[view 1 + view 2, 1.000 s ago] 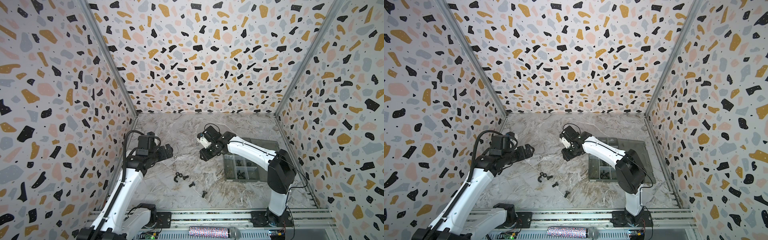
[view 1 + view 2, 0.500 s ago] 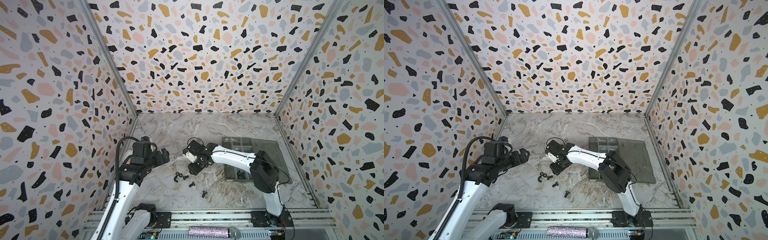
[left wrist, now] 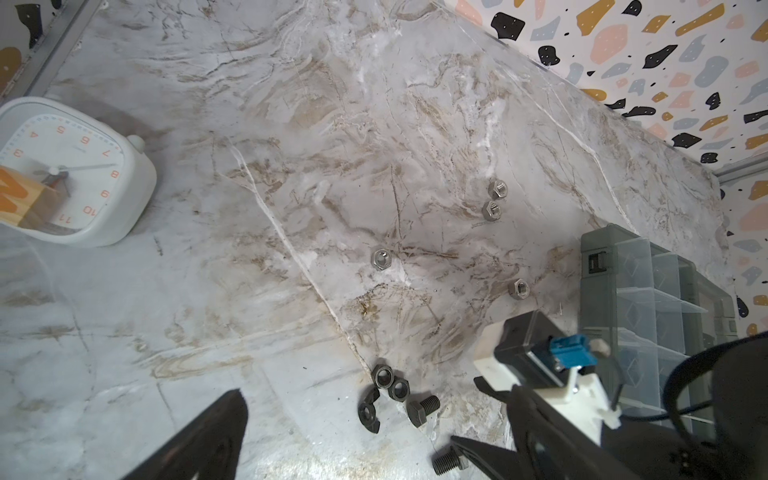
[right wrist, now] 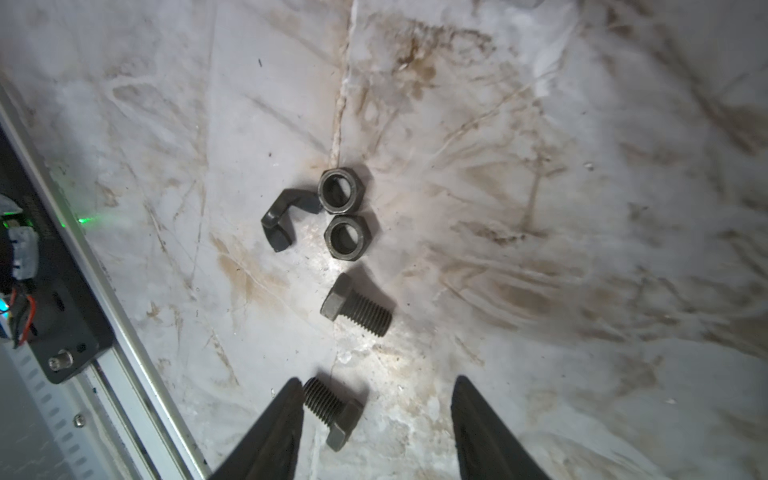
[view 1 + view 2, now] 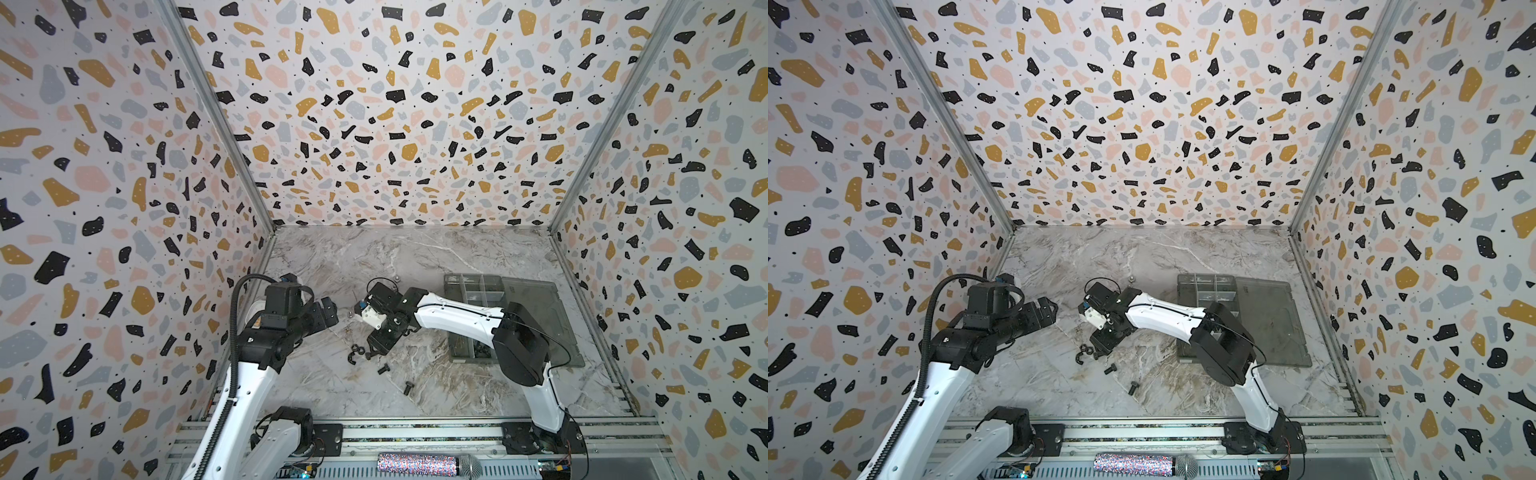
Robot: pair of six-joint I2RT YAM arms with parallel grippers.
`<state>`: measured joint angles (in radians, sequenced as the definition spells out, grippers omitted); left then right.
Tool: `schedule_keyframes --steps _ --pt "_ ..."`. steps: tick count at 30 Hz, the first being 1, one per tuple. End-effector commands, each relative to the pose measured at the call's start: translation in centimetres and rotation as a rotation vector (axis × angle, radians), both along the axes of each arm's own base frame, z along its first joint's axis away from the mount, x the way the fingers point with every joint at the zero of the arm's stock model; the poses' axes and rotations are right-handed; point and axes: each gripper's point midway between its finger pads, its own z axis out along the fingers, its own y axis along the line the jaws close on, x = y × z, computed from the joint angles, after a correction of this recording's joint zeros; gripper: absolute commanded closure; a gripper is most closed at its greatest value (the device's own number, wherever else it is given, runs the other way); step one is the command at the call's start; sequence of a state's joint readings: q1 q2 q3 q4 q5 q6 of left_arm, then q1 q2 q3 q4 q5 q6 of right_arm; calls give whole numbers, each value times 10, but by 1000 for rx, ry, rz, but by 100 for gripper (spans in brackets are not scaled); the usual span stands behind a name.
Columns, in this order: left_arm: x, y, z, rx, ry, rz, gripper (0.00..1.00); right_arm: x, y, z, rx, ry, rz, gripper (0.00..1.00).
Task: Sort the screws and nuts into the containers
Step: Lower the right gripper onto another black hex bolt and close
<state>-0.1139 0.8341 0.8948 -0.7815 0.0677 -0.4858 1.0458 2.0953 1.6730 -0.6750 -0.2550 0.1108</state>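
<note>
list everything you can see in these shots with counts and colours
black hex nuts: 2, black, side by side, mid-scene
wing nut: 1, black, beside them
hex bolts: 3, black, strung from the nuts toward the front rail
silver hex nuts: 4, silver, scattered farther back
organiser box: 1, smoky grey, right side, lid open
clock: 1, white, orange numerals, left wrist view only
microphone: 1, glittery handle, front rail
left gripper: open, empty
right gripper: open, over a bolt
</note>
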Motion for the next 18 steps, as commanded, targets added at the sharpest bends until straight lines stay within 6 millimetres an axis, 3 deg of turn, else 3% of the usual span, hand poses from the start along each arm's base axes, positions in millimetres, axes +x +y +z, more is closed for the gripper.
schedule_keyframes --steps 1,18 --pt "2 1 16 3 -48 6 1 -8 3 0 11 1 50 41" --pt "-5 3 22 7 -59 11 1 -15 12 -21 32 -21 90 43"
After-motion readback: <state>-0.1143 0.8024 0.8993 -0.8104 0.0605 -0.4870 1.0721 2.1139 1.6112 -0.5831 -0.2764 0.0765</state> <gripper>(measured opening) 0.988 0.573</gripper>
